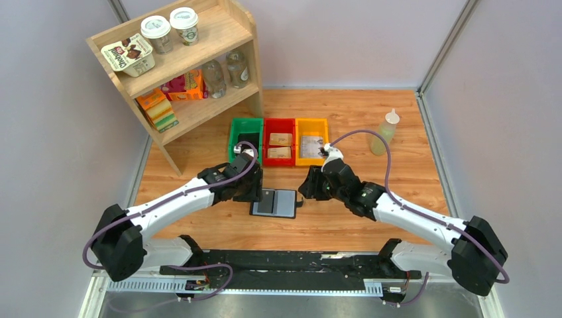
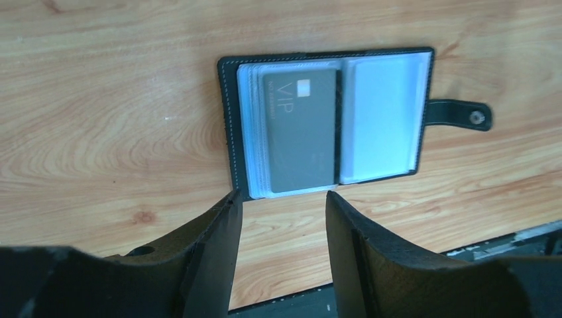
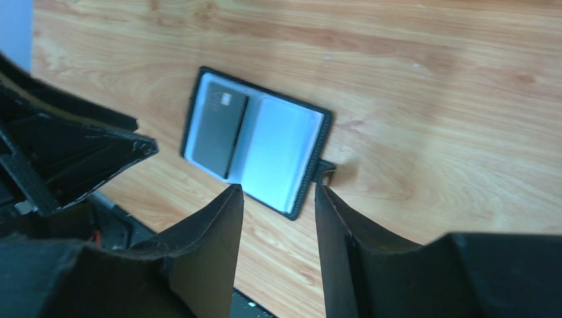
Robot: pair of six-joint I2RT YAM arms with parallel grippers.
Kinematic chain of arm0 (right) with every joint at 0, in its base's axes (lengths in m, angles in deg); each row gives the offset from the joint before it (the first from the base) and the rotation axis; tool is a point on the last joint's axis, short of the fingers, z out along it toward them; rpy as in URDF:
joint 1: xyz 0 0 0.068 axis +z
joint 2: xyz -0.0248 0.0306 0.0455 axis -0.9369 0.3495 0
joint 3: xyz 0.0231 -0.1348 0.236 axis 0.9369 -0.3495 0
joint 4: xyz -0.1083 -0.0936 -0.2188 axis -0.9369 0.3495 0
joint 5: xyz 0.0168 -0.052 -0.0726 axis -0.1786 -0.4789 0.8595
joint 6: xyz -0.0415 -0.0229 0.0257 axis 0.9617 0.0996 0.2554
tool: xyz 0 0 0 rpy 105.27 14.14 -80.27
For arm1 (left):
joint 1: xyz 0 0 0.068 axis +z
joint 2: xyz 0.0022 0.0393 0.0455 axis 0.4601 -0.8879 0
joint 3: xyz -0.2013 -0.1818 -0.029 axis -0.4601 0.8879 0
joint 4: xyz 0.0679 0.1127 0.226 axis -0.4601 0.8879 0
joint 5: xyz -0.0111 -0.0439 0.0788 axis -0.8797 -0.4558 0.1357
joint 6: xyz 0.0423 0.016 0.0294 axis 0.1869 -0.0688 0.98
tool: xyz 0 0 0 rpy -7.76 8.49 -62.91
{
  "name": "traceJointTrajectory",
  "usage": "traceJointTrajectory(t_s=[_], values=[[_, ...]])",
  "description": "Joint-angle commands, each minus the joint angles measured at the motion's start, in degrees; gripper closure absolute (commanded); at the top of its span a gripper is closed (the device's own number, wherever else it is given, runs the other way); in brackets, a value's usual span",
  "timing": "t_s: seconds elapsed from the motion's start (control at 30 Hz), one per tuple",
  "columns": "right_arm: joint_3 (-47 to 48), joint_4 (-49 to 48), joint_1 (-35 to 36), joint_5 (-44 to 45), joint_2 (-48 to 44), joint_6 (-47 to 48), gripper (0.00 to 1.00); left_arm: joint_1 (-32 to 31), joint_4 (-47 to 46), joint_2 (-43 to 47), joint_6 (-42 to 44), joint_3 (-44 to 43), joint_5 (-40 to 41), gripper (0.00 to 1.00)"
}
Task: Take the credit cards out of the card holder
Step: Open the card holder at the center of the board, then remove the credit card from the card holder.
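A wooden shelf unit (image 1: 177, 63) stands at the far left of the counter (image 1: 344, 228). Its top board carries a snack pack (image 1: 127, 54) and two lidded paper cups (image 1: 171, 29). Orange boxes (image 1: 192, 85) and two clear bottles (image 1: 225, 73) sit on the board below.

The left arm (image 1: 172, 199) reaches from the near left toward the middle. Its jaws stand open with nothing between them, just beside the left half of the card holder (image 1: 273, 203). They do not touch it.

Beyond them sit three bins in a row:
- a green bin (image 1: 246, 121)
- a red bin (image 1: 280, 121) holding two tan-brown packets (image 1: 280, 146)
- a yellow bin (image 1: 311, 121) with a pale flat packet inside

The card holder lies spread open and flat on the counter, in the middle between the two arms. A dark credit card (image 2: 299, 129) marked VIP sits in the clear sleeves of its left half. The right half shows only a pale grey-blue sleeve. Whether more cards lie beneath cannot be told. The snap tab (image 2: 460, 114) sticks out from the holder's right edge.

The right arm (image 1: 411, 215) comes in from the near right. Its jaws are parted and empty, close to the snap tab. A pale squeeze bottle (image 1: 386, 131) stands at the far right.
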Motion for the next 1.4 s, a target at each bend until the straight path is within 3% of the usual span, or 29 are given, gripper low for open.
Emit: traceJointTrajectory(t_s=[0.0,0.17,0.33,0.73,1.0,1.17,1.37], values=[[2.9,-6.0,-0.2,-8.0,0.6,-0.2,0.54,0.2,-1.9,2.9,1.1,-2.5,-0.7,0.43],[3.7,-18.8,-0.2,-17.0,9.4,-5.1,0.56,4.6,-7.3,0.3,-0.2,0.6,-7.9,0.54],[2.2,-30.3,-0.2,-20.2,19.0,-10.5,0.57,8.2,-11.8,-2.1,-0.1,3.2,-13.0,0.58],[0.6,-44.5,-0.2,-23.6,35.9,-18.9,0.59,10.2,-13.7,-7.3,-1.4,7.8,-11.9,0.66],[-1.5,-48.7,-0.2,-25.1,37.9,-20.6,0.6,10.3,-15.2,-8.7,-3.1,10.0,-13.7,0.73],[-1.5,-51.1,-0.2,-26.6,36.6,-20.6,0.68,10.3,-15.2,-8.1,-3.4,10.4,-14.1,0.8],[-2.6,-52.1,-0.2,-27.2,32.9,-20.3,0.7,10.3,-14.9,-7.9,-3.9,11.0,-14.5,0.85]])
